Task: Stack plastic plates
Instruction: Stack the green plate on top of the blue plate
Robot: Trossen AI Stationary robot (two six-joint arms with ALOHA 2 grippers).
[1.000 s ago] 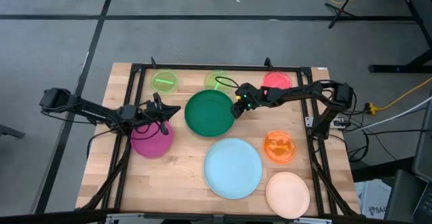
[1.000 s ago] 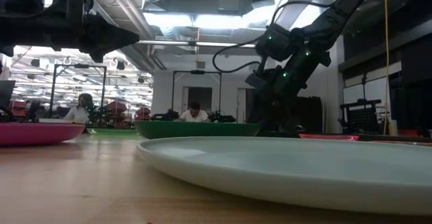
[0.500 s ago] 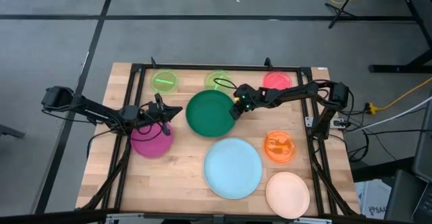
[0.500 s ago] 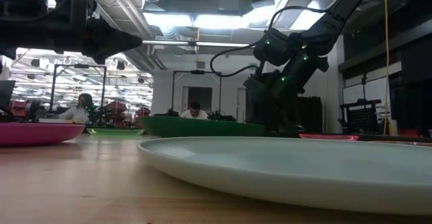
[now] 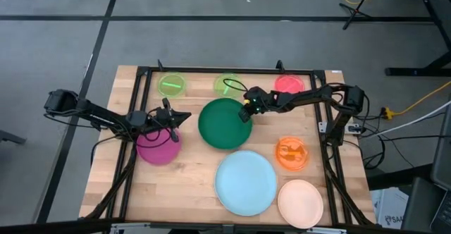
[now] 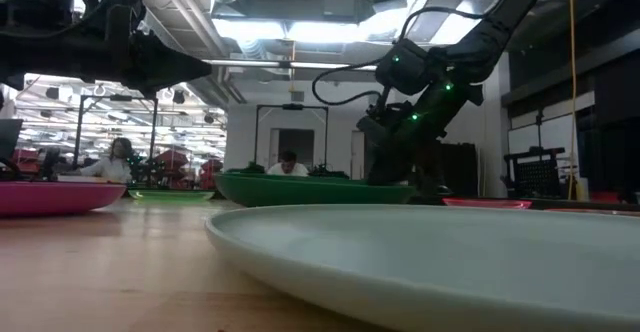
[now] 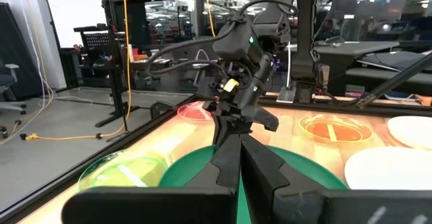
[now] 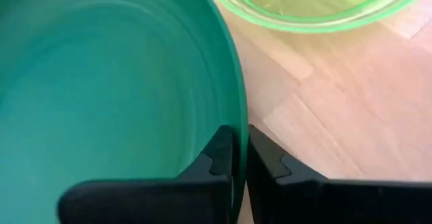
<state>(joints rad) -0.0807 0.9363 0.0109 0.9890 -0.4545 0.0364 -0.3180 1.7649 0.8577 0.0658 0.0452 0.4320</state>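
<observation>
The dark green plate (image 5: 224,125) lies mid-table, and my right gripper (image 5: 246,114) is shut on its far right rim. The light blue plate (image 5: 245,183) lies just near of it, their edges meeting. My left gripper (image 5: 184,115) hovers shut and empty over the far right edge of the magenta plate (image 5: 156,148), pointing at the green plate (image 7: 202,173). Two lime-green plates (image 5: 173,85) (image 5: 227,84) and a red-pink plate (image 5: 289,84) line the far edge. The orange plate (image 5: 292,154) and the peach plate (image 5: 300,203) lie at the right. My right gripper pinches the green plate's rim (image 8: 235,133) between its two fingers, one finger inside the plate and one outside it. The fingers slant down from the table's far right. The plate sits about level and low (image 6: 300,187). Whether it is clear of the table I cannot tell.
A black frame (image 5: 144,70) borders the wooden table top. Bare wood (image 5: 176,192) lies at the near left. The room beyond the table holds people at desks.
My right gripper has shut on the green plate's rim and has drawn the plate a little toward the table's near right. The light blue plate has slid a little toward the near edge.
</observation>
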